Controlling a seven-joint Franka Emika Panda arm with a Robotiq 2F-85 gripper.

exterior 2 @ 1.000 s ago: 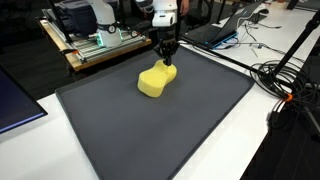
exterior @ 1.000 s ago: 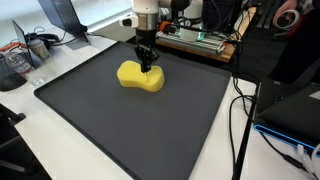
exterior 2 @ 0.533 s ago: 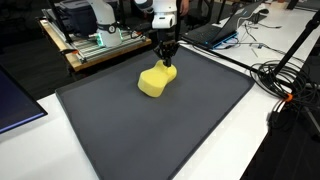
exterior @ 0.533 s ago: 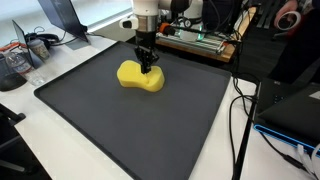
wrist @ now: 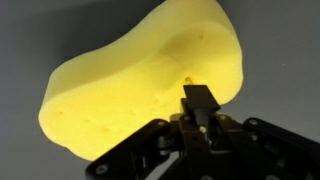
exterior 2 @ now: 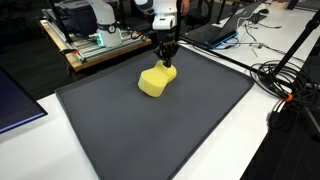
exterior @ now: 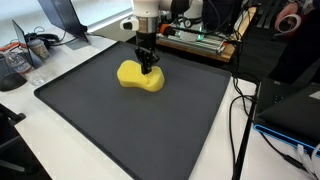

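My pincer (exterior: 148, 67) points straight down and its two fingers are nearly closed, with a small gap between them. The tips are touching the upper side of a yellow sponge (exterior: 134, 76), near its edge that is closest to the arm's base. I cannot tell if a little of the foam is pinched between the tips or if they only press on it. The sponge has a rounded, bean-like shape and lies flat on a big dark mat (exterior: 130, 130), in the part of the mat near the arm, in both exterior views (exterior 2: 152, 83). The mat covers most of the white bench (exterior: 28, 132). Behind the mat stands a wooden board with electronics (exterior: 196, 39), and in an exterior view black cables (exterior 2: 286, 80) lie beside the mat.
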